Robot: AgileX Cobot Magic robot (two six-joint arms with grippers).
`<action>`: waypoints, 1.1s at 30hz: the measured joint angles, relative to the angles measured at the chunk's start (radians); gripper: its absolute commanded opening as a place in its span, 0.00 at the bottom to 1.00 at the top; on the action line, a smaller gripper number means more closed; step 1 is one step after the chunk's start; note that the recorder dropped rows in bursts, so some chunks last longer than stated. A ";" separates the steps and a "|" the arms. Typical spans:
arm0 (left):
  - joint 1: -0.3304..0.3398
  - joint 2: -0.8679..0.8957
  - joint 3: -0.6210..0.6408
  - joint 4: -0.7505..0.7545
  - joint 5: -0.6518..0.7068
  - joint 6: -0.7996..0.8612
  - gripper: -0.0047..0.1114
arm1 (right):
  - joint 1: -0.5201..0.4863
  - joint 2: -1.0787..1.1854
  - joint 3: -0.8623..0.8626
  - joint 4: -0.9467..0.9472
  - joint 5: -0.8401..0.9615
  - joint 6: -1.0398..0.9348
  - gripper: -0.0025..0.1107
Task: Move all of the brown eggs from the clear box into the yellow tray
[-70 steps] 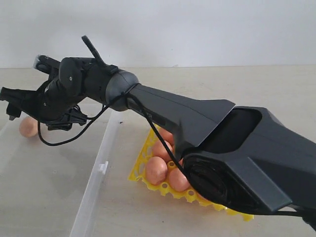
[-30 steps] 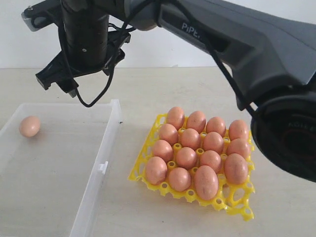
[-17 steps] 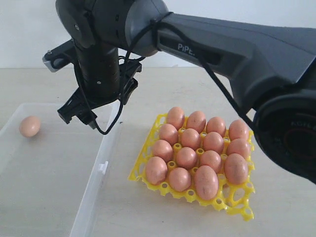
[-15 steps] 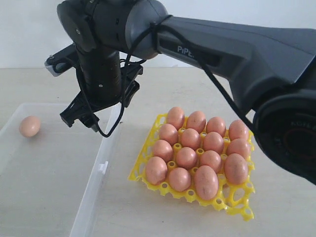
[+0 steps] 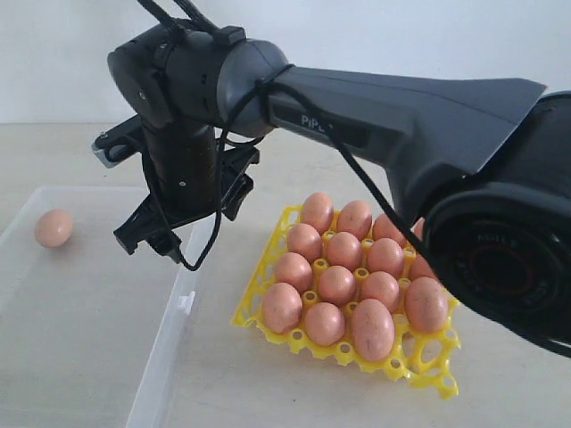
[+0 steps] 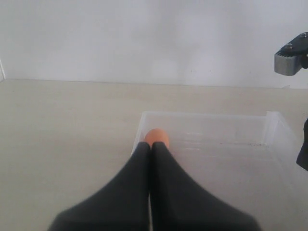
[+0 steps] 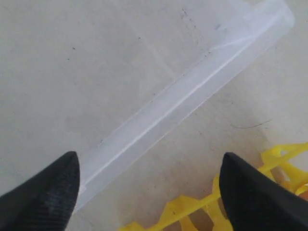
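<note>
The right gripper (image 7: 149, 192) was low by the last egg (image 5: 53, 227) a moment ago. Then it went up high. Now it has come down again, over the wall of the clear box (image 5: 192, 259) next to the yellow tray (image 5: 428, 374). Its fingers are spread very wide and hold nothing.

The last egg has not moved. It sits alone in the far left corner of the clear box. The other brown eggs (image 5: 336, 283) fill the yellow tray, all but the cup at its front right corner (I count fifteen). So I think the grab missed, and the job needs one more try.

The left gripper (image 6: 150, 143) is pressed closed and empty, pointing at that egg.
</note>
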 measured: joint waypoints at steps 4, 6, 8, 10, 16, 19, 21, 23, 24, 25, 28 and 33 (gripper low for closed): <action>0.000 0.000 0.000 0.000 0.000 0.000 0.00 | 0.000 0.002 0.000 -0.002 -0.029 0.036 0.51; 0.000 0.000 0.000 0.000 0.000 0.000 0.00 | 0.000 0.002 0.000 -0.002 -0.044 0.048 0.39; 0.000 0.000 0.000 0.000 0.000 0.000 0.00 | -0.002 0.002 0.000 -0.002 -0.057 0.056 0.25; 0.000 0.000 0.000 0.000 0.000 0.000 0.00 | -0.002 0.002 0.000 -0.002 -0.061 0.067 0.22; 0.000 0.000 0.000 0.000 0.000 0.000 0.00 | -0.010 0.011 0.000 -0.002 -0.073 0.086 0.40; 0.000 0.000 0.000 0.000 0.000 0.000 0.00 | -0.010 0.018 0.000 0.000 -0.088 0.088 0.40; 0.000 0.000 0.000 0.000 0.000 0.000 0.00 | -0.010 0.015 0.000 0.000 -0.098 0.088 0.40; 0.000 0.000 0.000 0.000 0.000 0.000 0.00 | -0.010 0.000 0.000 0.000 -0.118 0.088 0.40; 0.000 0.000 0.000 0.000 0.000 0.000 0.00 | -0.010 -0.006 0.000 0.000 -0.126 0.088 0.40; 0.000 0.000 0.000 0.000 0.000 0.000 0.00 | -0.010 -0.015 0.000 0.000 -0.132 0.088 0.40; 0.000 0.000 0.000 0.000 0.000 0.000 0.00 | -0.010 -0.028 0.000 -0.004 -0.146 0.083 0.32; 0.000 0.000 0.000 0.000 0.000 0.000 0.00 | -0.010 -0.034 0.000 -0.002 -0.160 0.059 0.02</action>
